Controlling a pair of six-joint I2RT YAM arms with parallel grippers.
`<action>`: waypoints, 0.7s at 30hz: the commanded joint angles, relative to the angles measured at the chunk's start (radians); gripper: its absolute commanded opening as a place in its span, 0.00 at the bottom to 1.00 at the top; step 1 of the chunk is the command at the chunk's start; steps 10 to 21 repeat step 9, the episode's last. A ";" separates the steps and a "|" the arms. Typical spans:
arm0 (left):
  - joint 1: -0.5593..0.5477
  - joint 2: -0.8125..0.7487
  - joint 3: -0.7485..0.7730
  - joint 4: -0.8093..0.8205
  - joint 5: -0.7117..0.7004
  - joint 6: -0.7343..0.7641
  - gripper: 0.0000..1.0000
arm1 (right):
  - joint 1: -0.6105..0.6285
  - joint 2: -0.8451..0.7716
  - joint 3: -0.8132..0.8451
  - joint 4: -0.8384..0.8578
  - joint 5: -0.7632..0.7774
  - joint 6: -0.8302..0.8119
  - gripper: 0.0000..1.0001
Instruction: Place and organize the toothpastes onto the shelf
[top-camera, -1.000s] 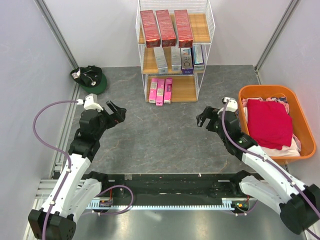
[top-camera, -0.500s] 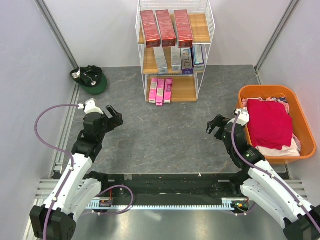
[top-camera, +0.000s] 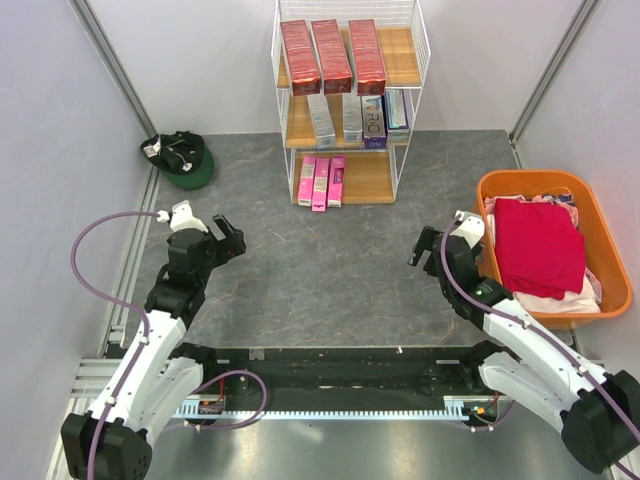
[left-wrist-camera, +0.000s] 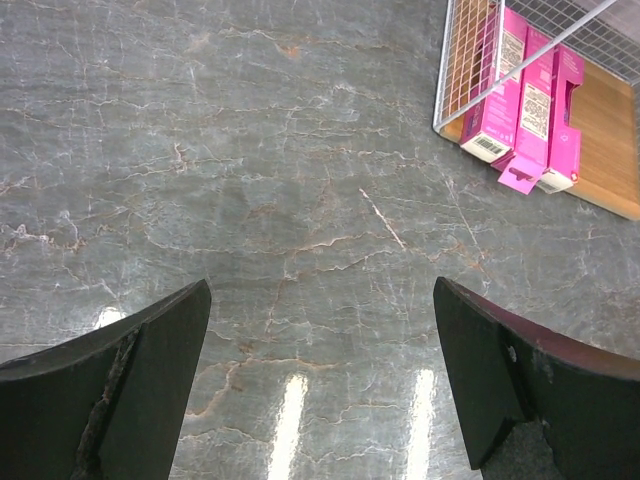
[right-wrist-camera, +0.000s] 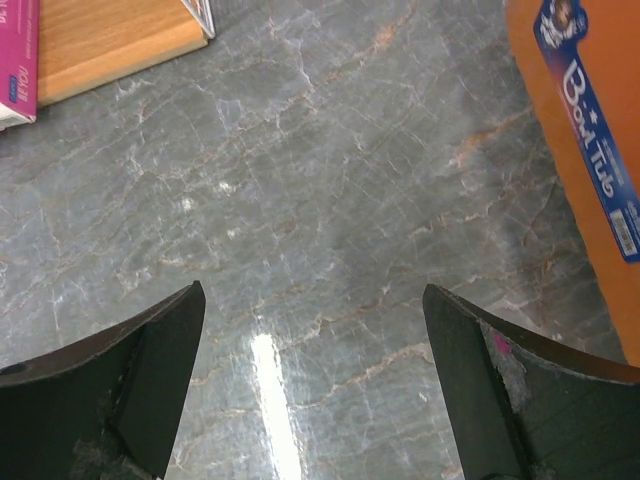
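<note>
Top external view: the toothpastes are seen already on the shelf (top-camera: 400, 58), a white wire rack with three wooden boards at the far side of the grey marbled table (top-camera: 320, 275). Three dark red boxes (top-camera: 333, 56) are laid side by side on its top board, four silver, blue and purple boxes (top-camera: 358, 117) are set in a row on its middle board, and three bright pink boxes (top-camera: 321, 181) are lined up on its bottom board, towards the left. Lettering is carried by the purple box, but it is too small to be read with certainty. In the left wrist view a barcode is made out on the end of one pink box, and an end flap of another is seen hanging open. In front of the shelf and to its left the left gripper (top-camera: 228, 236) is held above bare table, its jaws spread wide with nothing between them. In front and to the right the right gripper (top-camera: 428, 248) is likewise wide open and empty. Right of the shelf an orange tub (top-camera: 604, 262) is filled with a folded red cloth (top-camera: 538, 245); a blue label on its wall appears to read "Bowl Tub" in the right wrist view. Left of the shelf a dark green cap (top-camera: 180, 158) is lying.
</note>
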 joint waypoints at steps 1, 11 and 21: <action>0.006 -0.004 -0.011 0.067 -0.026 0.058 1.00 | 0.002 0.019 0.048 0.110 0.036 -0.030 0.98; 0.006 -0.003 -0.038 0.134 -0.049 0.085 1.00 | 0.002 -0.007 -0.047 0.394 -0.120 -0.196 0.98; 0.006 -0.003 -0.038 0.134 -0.049 0.085 1.00 | 0.002 -0.007 -0.047 0.394 -0.120 -0.196 0.98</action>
